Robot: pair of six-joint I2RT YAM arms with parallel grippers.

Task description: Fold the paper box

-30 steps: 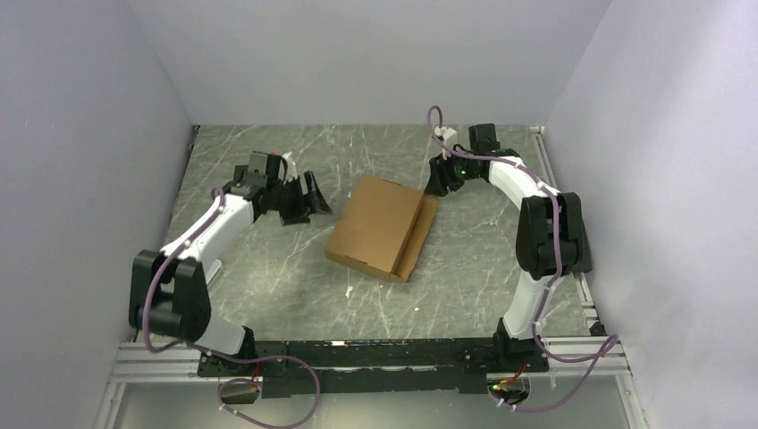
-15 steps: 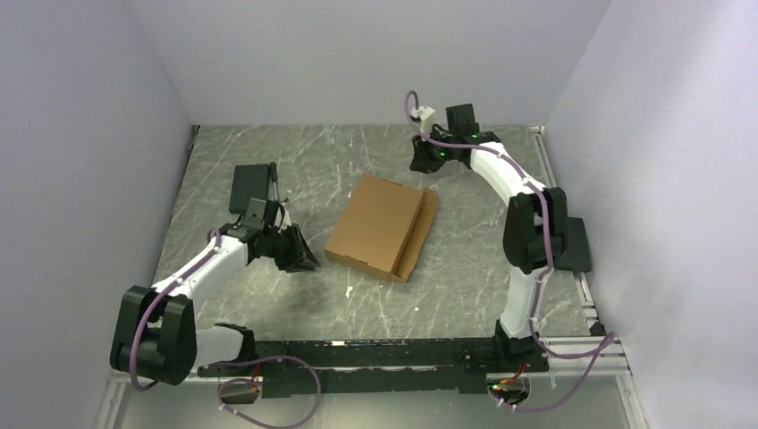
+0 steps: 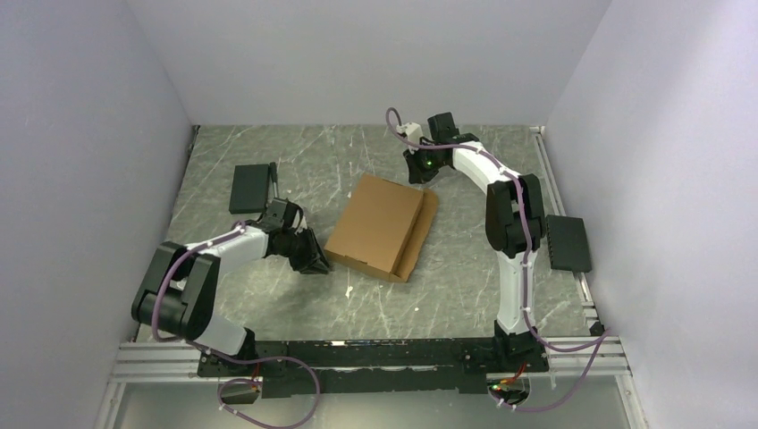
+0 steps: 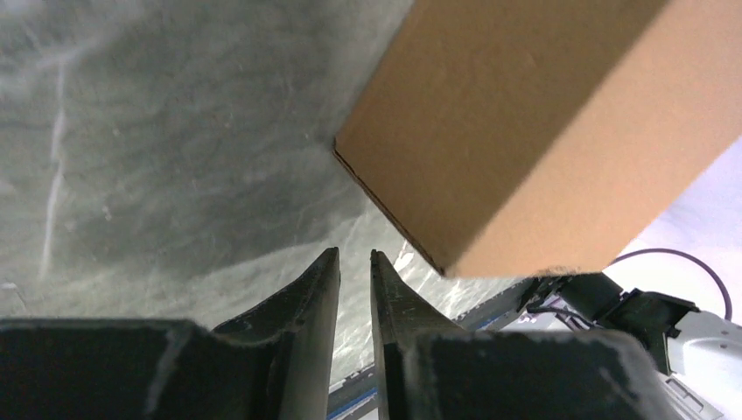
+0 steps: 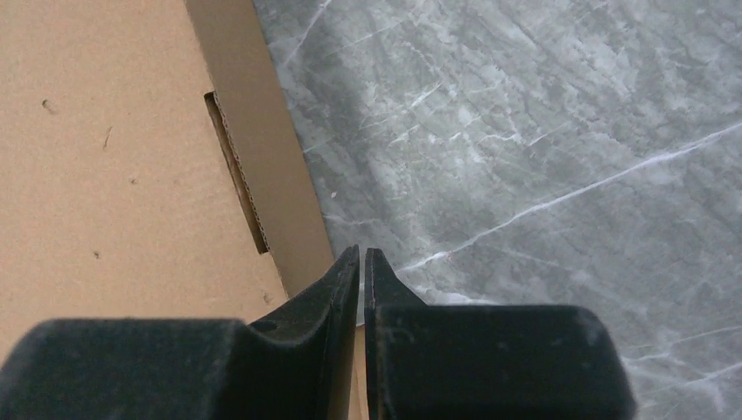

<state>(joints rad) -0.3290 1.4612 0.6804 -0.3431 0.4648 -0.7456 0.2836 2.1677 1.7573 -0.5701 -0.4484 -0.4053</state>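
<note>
**Figure. Both arms closing in on opposite corners of the box.** The shallow brown corrugated-cardboard paper box (image 3: pixel 375 222) is lying askew near the middle of the grey-green marbled tabletop (image 3: pixel 465 277). Its broad top panel is flat, and a narrow cardboard flap (image 3: pixel 420 237) is lying out along its right side. The box is sitting exactly where it sat a second ago; only the arms have been moving.

The left gripper (image 3: pixel 310 259) was standing wide open well off to the box's left. It is now coming in low, just beside the near left corner, though contact cannot be judged. In the left wrist view its fingers (image 4: pixel 322 282) are drawn almost together with only a thin slit between them, and they are holding nothing.

The right gripper (image 3: pixel 420 170) has been swinging leftward along the far side and is now hanging over the far right corner. In the right wrist view its fingers (image 5: pixel 343 284) are pressed tip to tip and empty. They are pointing at the flap's edge near a narrow slot (image 5: pixel 236 175).

Interpretation: with both tools closing on nothing, the arms appear to be preparing to push rather than pinch. One seems to be bracing a corner while the other is at the far right corner, by the outlying flap. That flap looks like the fold still to be made.
</note>
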